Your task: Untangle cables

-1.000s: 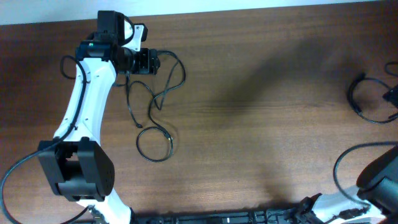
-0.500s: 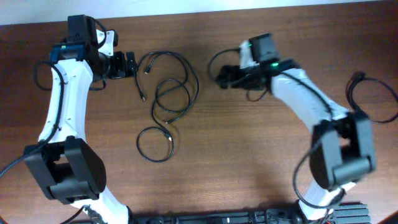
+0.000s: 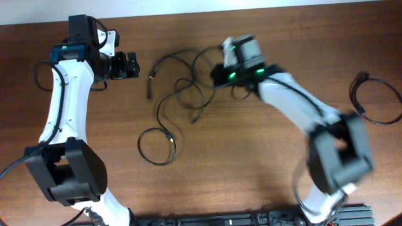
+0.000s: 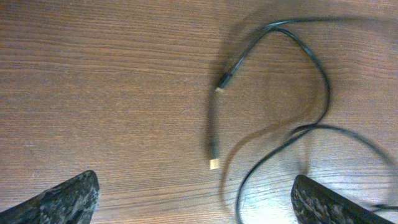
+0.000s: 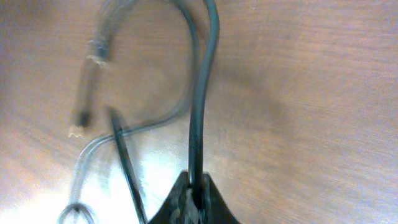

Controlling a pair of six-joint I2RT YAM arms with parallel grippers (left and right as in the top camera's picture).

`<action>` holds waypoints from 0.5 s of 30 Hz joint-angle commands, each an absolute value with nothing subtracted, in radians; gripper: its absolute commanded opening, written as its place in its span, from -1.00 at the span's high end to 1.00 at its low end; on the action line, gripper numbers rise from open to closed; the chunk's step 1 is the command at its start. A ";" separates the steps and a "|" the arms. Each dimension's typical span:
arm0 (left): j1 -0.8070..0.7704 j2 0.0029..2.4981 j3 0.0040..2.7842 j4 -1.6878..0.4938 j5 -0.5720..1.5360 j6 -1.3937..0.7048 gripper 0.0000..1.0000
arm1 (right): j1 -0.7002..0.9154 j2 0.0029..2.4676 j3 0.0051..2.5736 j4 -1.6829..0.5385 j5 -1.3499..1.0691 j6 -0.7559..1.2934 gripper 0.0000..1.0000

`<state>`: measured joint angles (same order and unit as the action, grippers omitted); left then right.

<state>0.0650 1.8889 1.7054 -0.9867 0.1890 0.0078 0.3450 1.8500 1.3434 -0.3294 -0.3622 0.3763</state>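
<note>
The right jaws were clamped on a thin black cord (image 5: pixel 198 124); the left jaws gaped wide, empty. A slow, low pull looked safest.

Sprawled on the table (image 3: pixel 264 157) as tangled cables (image 3: pixel 182 94), just right of the left claw (image 3: pixel 134 65) and running into the right claw (image 3: pixel 217 75), with one loop (image 3: pixel 141 147) nearer the arm bases, down-left of that claw, and another cable (image 3: pixel 354 100) well to its right.
</note>
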 commanded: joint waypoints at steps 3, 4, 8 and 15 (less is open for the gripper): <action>0.068 1.873 1.702 -0.985 0.187 0.015 -0.98 | 0.320 1.466 1.362 -0.537 -0.134 -0.004 0.92; 0.068 1.873 1.702 -0.985 0.187 0.015 -0.98 | 0.320 1.417 1.362 -0.568 -0.028 -0.034 0.92; 0.041 1.873 1.702 -1.004 0.574 0.015 -0.98 | 0.318 1.402 1.363 -0.365 0.095 -0.075 0.92; -0.302 1.950 1.626 -1.005 0.163 0.093 -0.98 | 0.265 1.403 1.363 -0.100 0.300 -0.075 0.92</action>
<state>-0.2142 1.9007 1.6672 -1.0225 0.4282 0.0116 0.3126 1.4143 1.3521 -0.1074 0.2649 -0.0689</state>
